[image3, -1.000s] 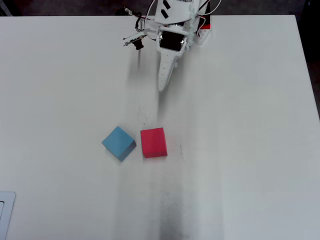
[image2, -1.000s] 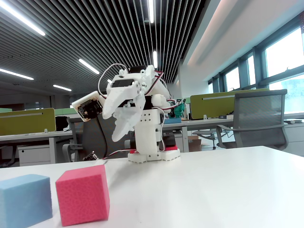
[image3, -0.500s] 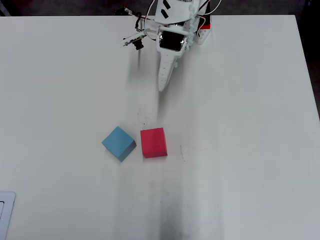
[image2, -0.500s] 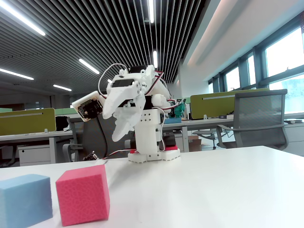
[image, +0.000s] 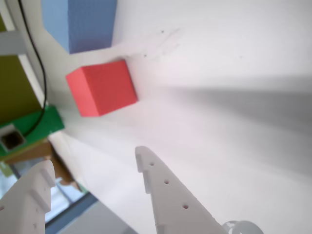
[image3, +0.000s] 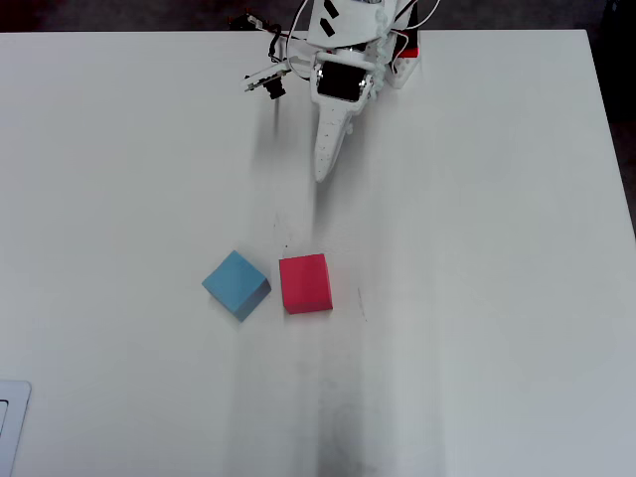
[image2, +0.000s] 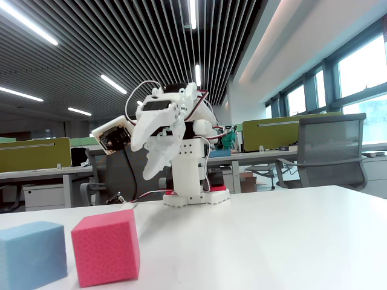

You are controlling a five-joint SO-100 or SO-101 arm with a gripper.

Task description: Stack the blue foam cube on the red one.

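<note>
in the overhead view the blue foam cube (image3: 237,284) sits on the white surface (image3: 477,248) just left of centre frame, turned diamond-wise, with the red foam cube (image3: 305,283) just beside it on its right, squared to the frame; a thin gap seems to separate them. both lie flat on the surface, neither on top of the other. the white arm (image3: 343,60) is folded at the top centre edge, its end effector (image3: 322,171) pointing down-frame toward the cubes but well apart from them. in the fixed view the end effector (image2: 152,171) hangs in the air above the surface, holding nothing. in the wrist view the two white fingers (image: 170,195) stand spread at the bottom of the frame with a wide gap between them, the red cube (image: 101,87) and blue cube (image: 78,22) in the upper left.
</note>
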